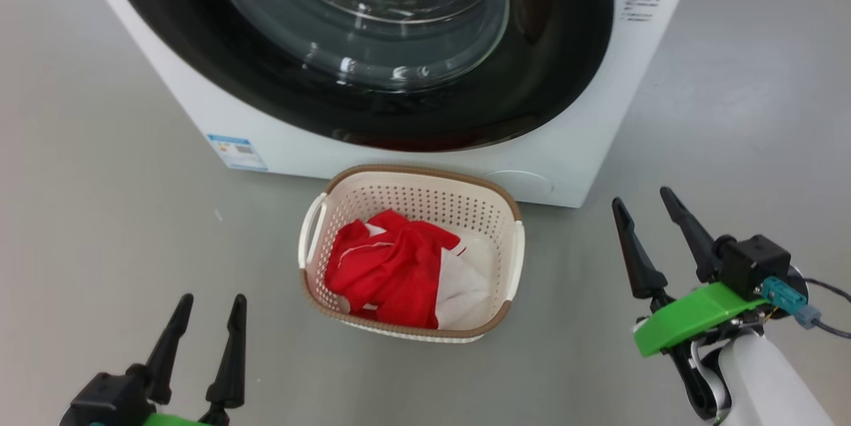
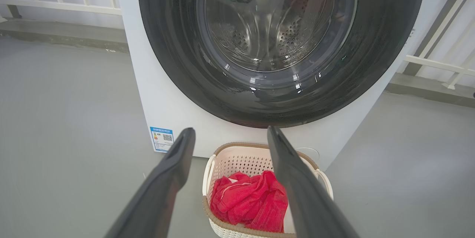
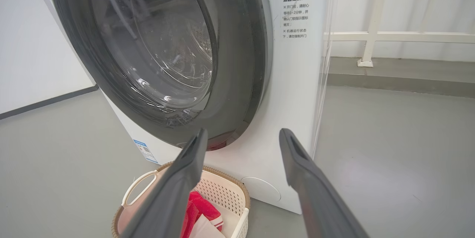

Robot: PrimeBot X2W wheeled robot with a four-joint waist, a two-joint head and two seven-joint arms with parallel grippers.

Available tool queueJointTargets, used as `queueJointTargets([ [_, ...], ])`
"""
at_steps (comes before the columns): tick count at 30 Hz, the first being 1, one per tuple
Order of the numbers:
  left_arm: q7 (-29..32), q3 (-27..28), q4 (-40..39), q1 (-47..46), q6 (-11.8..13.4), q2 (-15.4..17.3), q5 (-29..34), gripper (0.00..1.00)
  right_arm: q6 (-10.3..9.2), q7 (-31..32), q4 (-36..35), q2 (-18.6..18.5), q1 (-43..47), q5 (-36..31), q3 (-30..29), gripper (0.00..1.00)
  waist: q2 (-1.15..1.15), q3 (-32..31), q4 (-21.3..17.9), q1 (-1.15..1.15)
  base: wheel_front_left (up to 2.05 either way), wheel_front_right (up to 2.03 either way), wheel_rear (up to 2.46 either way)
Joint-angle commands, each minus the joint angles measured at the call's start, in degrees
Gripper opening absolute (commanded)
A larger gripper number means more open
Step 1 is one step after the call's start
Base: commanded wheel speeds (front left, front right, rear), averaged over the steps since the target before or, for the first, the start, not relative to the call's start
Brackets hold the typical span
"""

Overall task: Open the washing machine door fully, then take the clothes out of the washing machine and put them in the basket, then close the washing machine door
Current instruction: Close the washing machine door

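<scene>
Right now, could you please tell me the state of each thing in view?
Washing machine door: shut.
Basket: upright, partly filled.
Clothes: bundled inside the basket.
Left end effector: open, empty.
Right end effector: open, empty.

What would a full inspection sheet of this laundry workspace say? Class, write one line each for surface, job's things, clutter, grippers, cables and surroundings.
Surface: plain grey floor.
Job's things: washing machine door looks shut on the white washing machine; red-and-white clothes lie in the cream basket in front of it.
Clutter: nothing seen.
Grippers: left gripper and right gripper both open, empty, clear of the basket.
Cables: grey cable at the right wrist.
Surroundings: white railing and grey kerb behind the machine.
</scene>
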Motion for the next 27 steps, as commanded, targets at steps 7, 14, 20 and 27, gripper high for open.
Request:
queueJointTargets([
  [7,-0.69,3.18,-0.94,2.07,-0.31,2.36,-0.28,1.0,-0.21,-0.31,-2.72,0.22,4.57,0.54,0.63,1.0,0.0,-3.74,-4.12,0.0,0.0,0.0,0.0],
  [14,-0.69,3.54,-0.96,3.72,-0.31,2.85,-0.02,1.0,-0.21,-0.31,-3.28,0.03,8.35,0.76,-0.62,1.0,0.0,-5.56,-6.32,0.0,0.0,0.0,0.0],
  [20,-0.69,4.44,-1.29,4.48,-0.31,3.11,0.2,1.0,-0.21,-0.31,-3.99,-0.13,10.8,0.74,-2.03,1.0,0.0,-6.35,-8.27,0.0,0.0,0.0,0.0],
  [27,-0.69,5.89,-1.9,5.62,-0.31,3.09,0.59,1.0,-0.21,-0.31,-4.38,-0.21,12.79,0.67,-3.14,1.0,0.0,-6.91,-10.69,0.0,0.0,0.0,0.0],
])
